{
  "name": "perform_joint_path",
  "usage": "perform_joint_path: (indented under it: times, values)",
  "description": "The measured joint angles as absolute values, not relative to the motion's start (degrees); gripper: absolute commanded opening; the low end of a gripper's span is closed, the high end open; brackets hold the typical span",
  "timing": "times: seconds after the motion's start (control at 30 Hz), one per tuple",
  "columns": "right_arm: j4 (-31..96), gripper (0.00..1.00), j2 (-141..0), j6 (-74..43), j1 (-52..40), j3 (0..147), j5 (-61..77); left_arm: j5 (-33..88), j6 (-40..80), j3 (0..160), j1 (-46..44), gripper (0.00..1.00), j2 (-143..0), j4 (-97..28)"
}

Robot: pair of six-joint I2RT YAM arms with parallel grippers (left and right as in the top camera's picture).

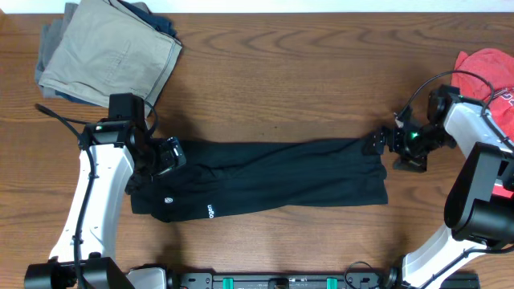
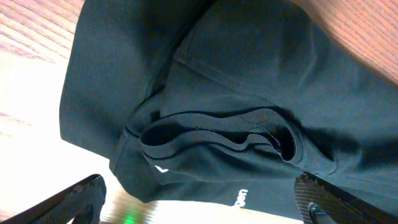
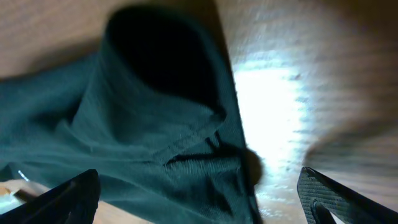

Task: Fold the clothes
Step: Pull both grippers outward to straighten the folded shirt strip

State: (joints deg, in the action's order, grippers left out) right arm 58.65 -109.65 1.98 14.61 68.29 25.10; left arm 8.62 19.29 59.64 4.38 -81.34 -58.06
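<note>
Both left claw (image 1: 170, 154) and right claw (image 1: 377, 142) gape wide, empty, at opposite ends of the clothes (image 1: 273, 178).

Overhead: bright, even, sharp; faint soft shadows on the table (image 1: 281, 64).
Left wrist: white glare washes out the wood at lower left; black garment (image 2: 249, 93) in focus.
Right wrist: blurred throughout; glare patch right of centre.

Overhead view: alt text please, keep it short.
A black garment lies in a long band across the wooden table, left gripper at its logo end, right gripper at the other, both open. Folded khaki trousers lie far left, a red T-shirt at the right edge.
</note>
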Motion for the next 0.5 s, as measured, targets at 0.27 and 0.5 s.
perform_joint_path:
  times: [0.27,0.5]
  values:
    - [53.76,0.67,-108.86,2.26,11.86,63.48,28.53,8.62,19.29,59.64,4.38,0.98,-81.34,-57.56]
    - [49.93,0.01,-108.55,1.67,9.54,60.18,29.85,8.62,19.29,59.64,4.38,0.98,-81.34,-57.58]
